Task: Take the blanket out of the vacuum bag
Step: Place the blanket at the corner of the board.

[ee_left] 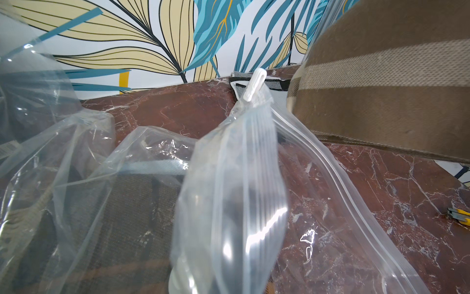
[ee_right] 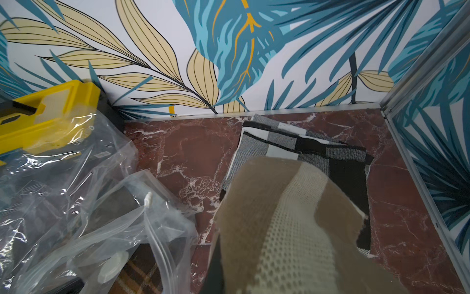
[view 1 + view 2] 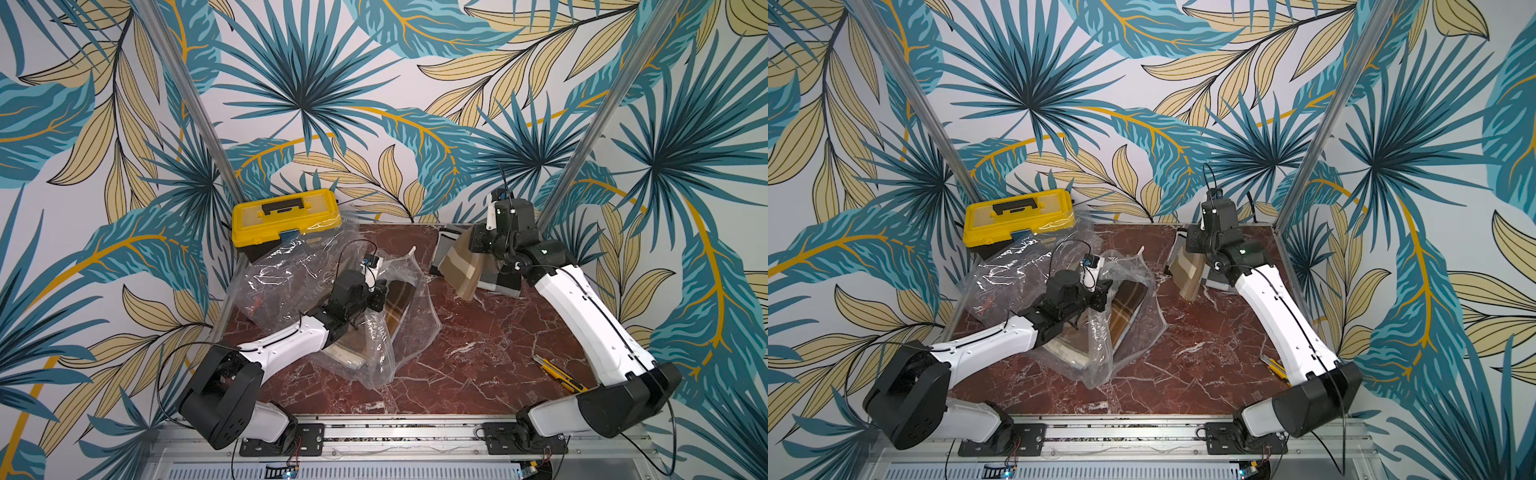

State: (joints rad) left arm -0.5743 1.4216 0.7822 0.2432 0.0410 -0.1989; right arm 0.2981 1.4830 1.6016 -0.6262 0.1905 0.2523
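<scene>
Crinkly clear plastic vacuum bag (image 1: pixel 229 191) hangs pinched in the closed left gripper (image 3: pixel 376 298), mid-left on the red marble bench (image 3: pixel 478 353), with a brown plaid blanket (image 3: pixel 398 309) inside. Right gripper (image 3: pixel 478 246), clamped, holds a tan-and-cream striped blanket (image 2: pixel 292 229) above the far right corner, outside the bag.

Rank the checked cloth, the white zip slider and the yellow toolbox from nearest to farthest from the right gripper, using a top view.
1. Checked cloth, beneath the right gripper.
2. White zip slider, mid-table.
3. Yellow toolbox, back left corner.
</scene>
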